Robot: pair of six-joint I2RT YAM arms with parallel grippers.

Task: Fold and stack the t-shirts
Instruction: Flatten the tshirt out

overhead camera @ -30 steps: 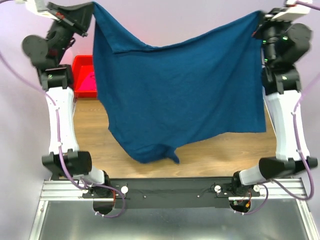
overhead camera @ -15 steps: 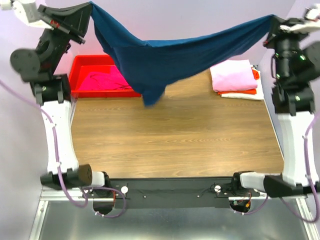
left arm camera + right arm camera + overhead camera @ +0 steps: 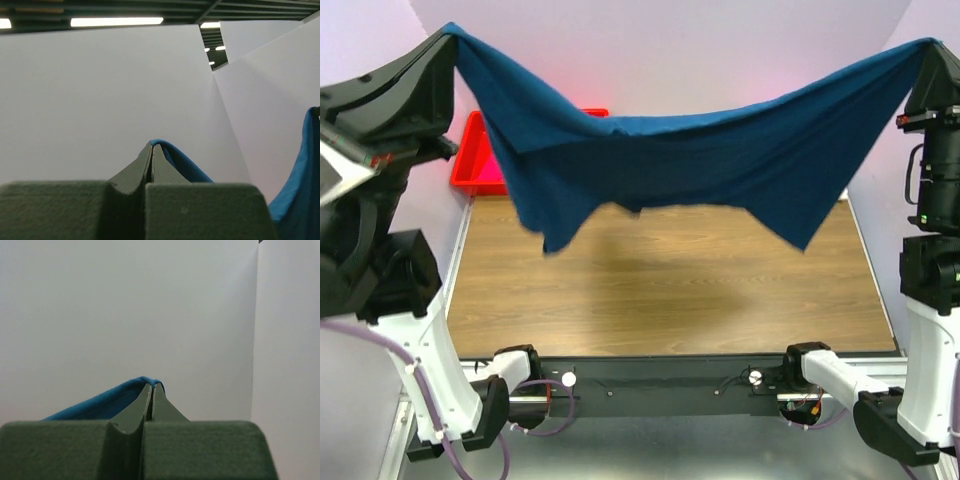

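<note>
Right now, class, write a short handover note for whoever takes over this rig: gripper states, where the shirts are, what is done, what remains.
Left gripper: shut on one end of the blue t-shirt.
Right gripper: shut on the other end.
The shirt hangs spread between them, sagging in the middle, above the table. It hides the table's far side, so of the other shirts only some pink cloth in the red bin can be seen.
Done: shirt lifted and spread.
Left: lay it flat, fold it, stack it.

Looks like robot lab to me, small test booth. I see plain pale walls (image 3: 670, 50) boxing in wood tabletop (image 3: 660, 290). Left arm (image 3: 435, 365), right arm (image 3: 928, 370) bolted on black bar (image 3: 660, 378). Long strip light (image 3: 116, 21) on dark ceiling beams.
</note>
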